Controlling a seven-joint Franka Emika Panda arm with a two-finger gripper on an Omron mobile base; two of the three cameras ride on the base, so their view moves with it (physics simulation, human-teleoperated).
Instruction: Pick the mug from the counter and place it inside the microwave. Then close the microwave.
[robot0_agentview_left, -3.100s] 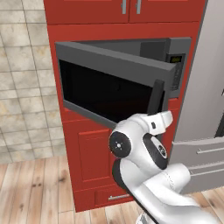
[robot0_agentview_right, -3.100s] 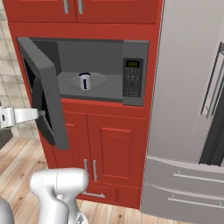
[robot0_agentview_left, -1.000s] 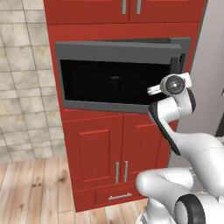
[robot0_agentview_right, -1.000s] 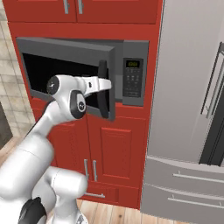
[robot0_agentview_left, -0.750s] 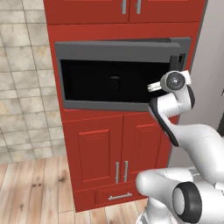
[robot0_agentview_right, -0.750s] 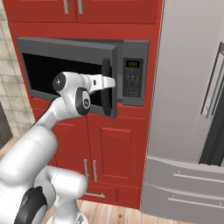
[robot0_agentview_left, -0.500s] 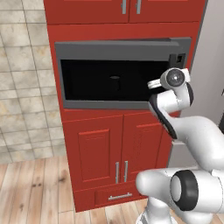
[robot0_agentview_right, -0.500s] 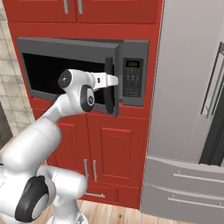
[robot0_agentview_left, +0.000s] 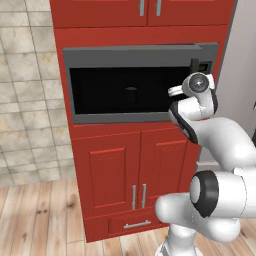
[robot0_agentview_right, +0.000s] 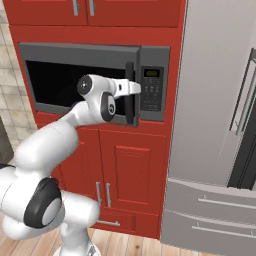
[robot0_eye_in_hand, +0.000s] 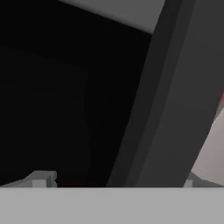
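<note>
A tall wall of red cabinet fronts (robot0_agentview_left: 125, 175) fills the kitchen, with beige tiled wall (robot0_agentview_left: 27, 100) to its left, a wood plank floor (robot0_agentview_left: 40, 215) below, and a grey refrigerator (robot0_agentview_right: 215, 125) standing just to its right. Set into the cabinet wall is the microwave (robot0_agentview_right: 80, 52), a wide grey box whose dark glass door (robot0_agentview_left: 120, 90) stands slightly ajar; a thick black handle (robot0_agentview_right: 131, 95) runs vertically along the door's right edge, and beside it the keypad panel (robot0_agentview_right: 151, 92) carries a small green display at its top. Through the dark glass in the left base view a small cylinder, the mug (robot0_agentview_left: 131, 95), shows faintly inside the microwave, near the middle of the cavity and upright; it reads only as a dim grey shape, and its handle and colour cannot be made out. The white arm reaches up to the door's right edge, and the gripper (robot0_agentview_right: 134, 88) sits at the black handle, close against the door. In the hand view the two finger tips (robot0_eye_in_hand: 41, 178) stand far apart at the bottom corners with the dark door glass and the door's black handle between them, nothing clamped.
</note>
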